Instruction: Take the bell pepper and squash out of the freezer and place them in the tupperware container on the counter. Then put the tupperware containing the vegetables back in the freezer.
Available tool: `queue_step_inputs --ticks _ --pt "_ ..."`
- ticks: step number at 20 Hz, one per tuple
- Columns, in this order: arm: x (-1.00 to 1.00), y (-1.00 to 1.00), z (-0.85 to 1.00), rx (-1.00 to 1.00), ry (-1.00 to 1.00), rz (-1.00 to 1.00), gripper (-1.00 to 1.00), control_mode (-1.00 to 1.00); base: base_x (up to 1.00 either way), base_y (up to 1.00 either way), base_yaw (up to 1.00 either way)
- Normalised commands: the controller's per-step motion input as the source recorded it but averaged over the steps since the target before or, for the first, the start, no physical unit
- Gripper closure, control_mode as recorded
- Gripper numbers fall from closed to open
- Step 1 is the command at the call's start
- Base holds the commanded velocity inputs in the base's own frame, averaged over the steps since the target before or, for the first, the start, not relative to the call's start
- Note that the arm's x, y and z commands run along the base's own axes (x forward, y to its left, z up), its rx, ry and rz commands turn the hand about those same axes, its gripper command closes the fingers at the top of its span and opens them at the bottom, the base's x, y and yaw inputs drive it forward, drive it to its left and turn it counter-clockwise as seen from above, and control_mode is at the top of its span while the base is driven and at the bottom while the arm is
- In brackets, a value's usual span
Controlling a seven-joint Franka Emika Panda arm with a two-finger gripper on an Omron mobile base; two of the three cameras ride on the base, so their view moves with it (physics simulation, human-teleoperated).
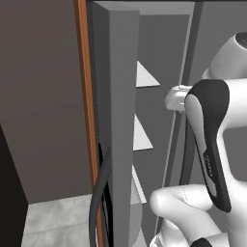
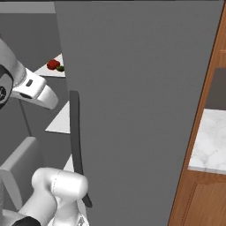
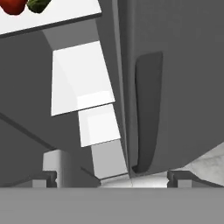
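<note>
The jaws [image 3: 112, 178] stand open, two dark fingertips [image 3: 46, 178] set wide apart at the bottom of the hand view with nothing between them, held close before the freezer [image 1: 161, 96], which stands open. Its slim grey door [image 1: 120, 120] is seen edge-on in the left base view, one dark curved handle [image 1: 99, 193] low on it; the right base view shows the wide door [image 2: 141, 110] with its own dark handle [image 2: 76, 137]. Inside, three white shelves [image 1: 144, 77] step upward in the left base view. On the highest shelf [image 2: 55, 70] lie one red pepper [image 2: 53, 64] and one dark green squash [image 2: 60, 68], touching, side by side. Right of the wide door, past a brown wooden edge, is one white marble table [image 2: 209, 145].
</note>
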Motion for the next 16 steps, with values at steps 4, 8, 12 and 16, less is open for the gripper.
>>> queue_step_inputs --ticks 4,8,12,16 --pt "0.03 0.17 0.24 0.01 -0.24 0.0 -1.0 -1.0 0.0 0.0 0.0" --pt "0.26 0.09 0.07 0.05 -0.23 0.0 -1.0 -1.0 0.0 0.0 0.0" --pt "0.47 0.0 0.05 0.14 -0.16 0.01 -1.0 -1.0 0.0 0.0 0.0" --pt "0.57 0.08 0.01 0.18 -0.07 0.03 -1.0 -1.0 0.0 0.0 0.0"
